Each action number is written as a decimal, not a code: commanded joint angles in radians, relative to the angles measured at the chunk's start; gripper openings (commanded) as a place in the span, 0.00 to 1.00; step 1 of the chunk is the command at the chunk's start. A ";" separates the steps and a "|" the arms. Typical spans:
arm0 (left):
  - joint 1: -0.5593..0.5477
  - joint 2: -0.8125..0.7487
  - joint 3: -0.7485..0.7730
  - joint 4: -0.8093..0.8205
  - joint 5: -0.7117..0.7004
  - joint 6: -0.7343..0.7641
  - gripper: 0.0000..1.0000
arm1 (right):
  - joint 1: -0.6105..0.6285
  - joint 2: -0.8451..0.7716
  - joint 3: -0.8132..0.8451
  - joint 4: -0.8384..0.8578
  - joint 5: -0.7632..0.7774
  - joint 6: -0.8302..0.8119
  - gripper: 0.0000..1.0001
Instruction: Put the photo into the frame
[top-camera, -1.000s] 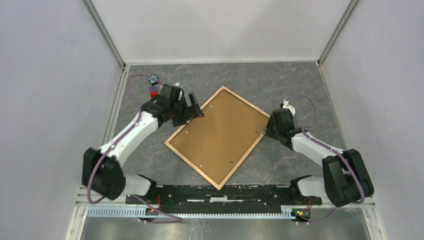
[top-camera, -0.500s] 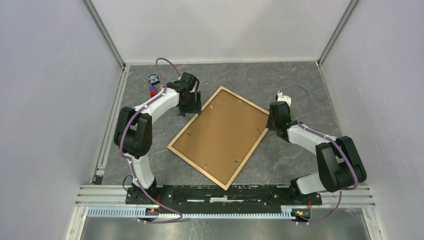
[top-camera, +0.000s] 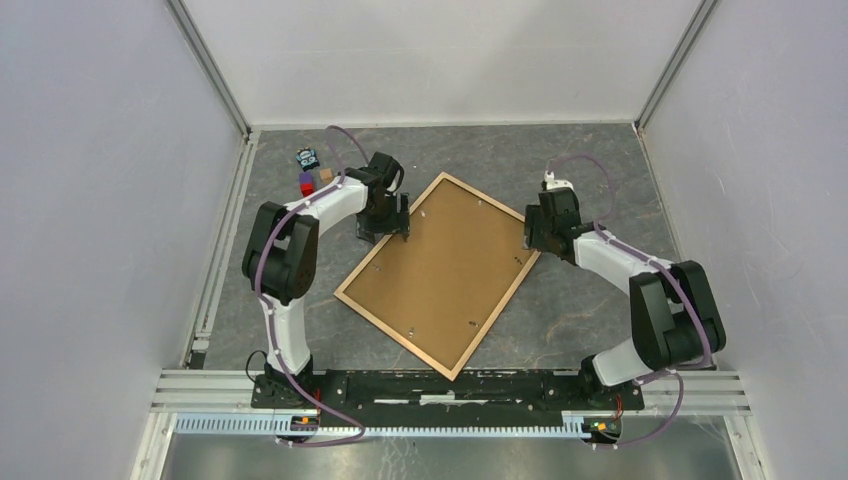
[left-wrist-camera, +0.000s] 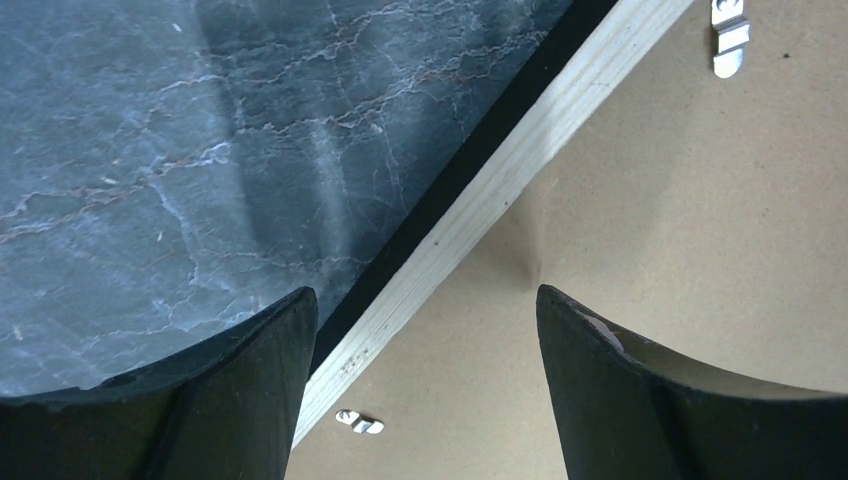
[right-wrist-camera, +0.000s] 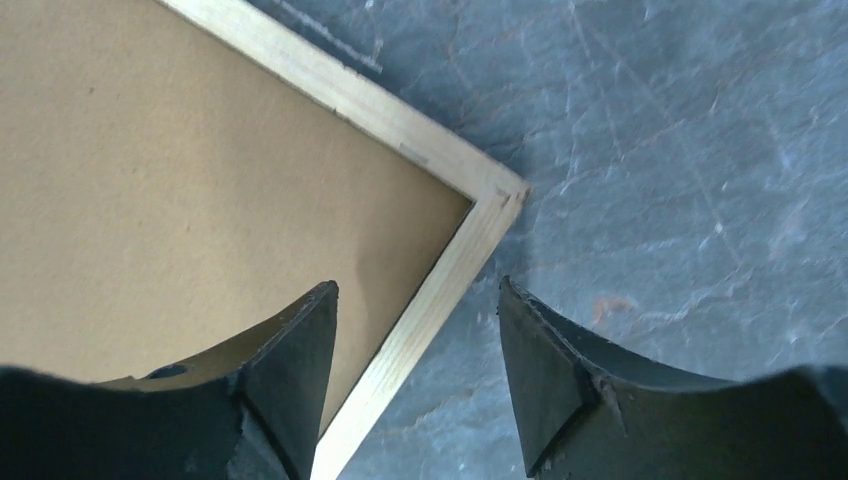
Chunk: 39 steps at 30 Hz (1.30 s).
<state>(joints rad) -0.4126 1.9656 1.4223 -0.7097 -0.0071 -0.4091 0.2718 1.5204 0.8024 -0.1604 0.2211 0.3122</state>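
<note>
lying back-up on the grey marbled table (top-camera: 580, 320), the frame (top-camera: 390, 333) sits cornerwise, one corner toward the near edge, a brown backing board (top-camera: 440, 270) filling it. farther back, the right gripper (right-wrist-camera: 415, 300) stands with jaws parted astride the rail at the frame's right corner, holding nothing. the left gripper (left-wrist-camera: 425, 310) is spread wide over the far-left rail, one finger (left-wrist-camera: 200, 400) above table, one above board, empty. small coloured blocks (top-camera: 307, 182) sit beyond.

Lab robot test cell: white panel walls (top-camera: 100, 150) on three sides, aluminium corner posts (top-camera: 208, 65), grey marbled tabletop (top-camera: 480, 150), aluminium base rail (top-camera: 200, 388) carrying arm bases (top-camera: 272, 388).
</note>
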 joint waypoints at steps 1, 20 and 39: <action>-0.004 0.028 0.059 -0.015 0.018 0.049 0.86 | -0.004 -0.082 -0.055 -0.048 -0.071 0.171 0.67; -0.009 -0.003 0.073 -0.039 0.010 0.047 0.83 | -0.019 0.098 -0.037 0.126 0.027 0.096 0.16; -0.008 0.046 0.065 -0.033 0.097 0.018 0.56 | -0.061 0.166 0.157 0.010 -0.149 -0.116 0.61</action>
<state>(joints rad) -0.4183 1.9953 1.4708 -0.7605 0.0406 -0.4091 0.2104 1.7168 0.9291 -0.0612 0.0849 0.2344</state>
